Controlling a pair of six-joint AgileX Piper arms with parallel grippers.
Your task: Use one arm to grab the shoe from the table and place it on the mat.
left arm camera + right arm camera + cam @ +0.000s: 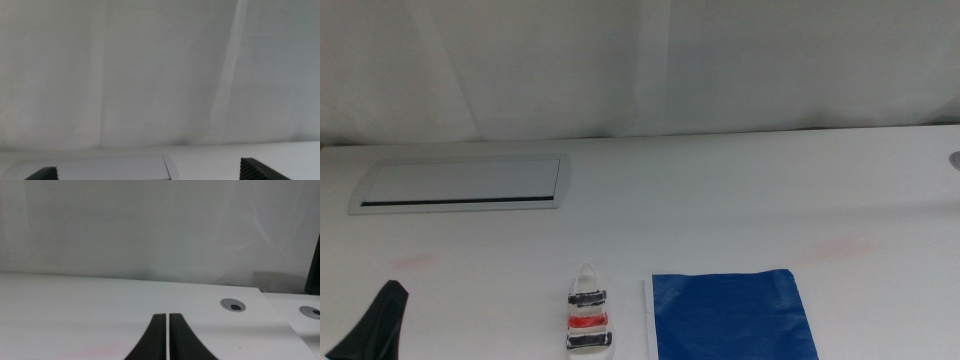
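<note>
The shoe [588,315], a small white sandal with two black straps and a red one between them, lies on the table [720,200] near the front edge, heel loop pointing away. The blue mat [730,315] lies flat just to its right, a narrow gap apart. My left gripper [382,322] shows as a dark shape at the bottom left, well left of the shoe. In the left wrist view its jaws stand wide apart [150,175] and empty. My right gripper [166,340] is shut and empty, out of the middle view. Neither wrist view shows shoe or mat.
A long light-grey panel [460,183] is set in the table at the back left and also shows in the left wrist view [95,170]. Two round cable holes [233,305] sit ahead of the right gripper. A white curtain hangs behind the table.
</note>
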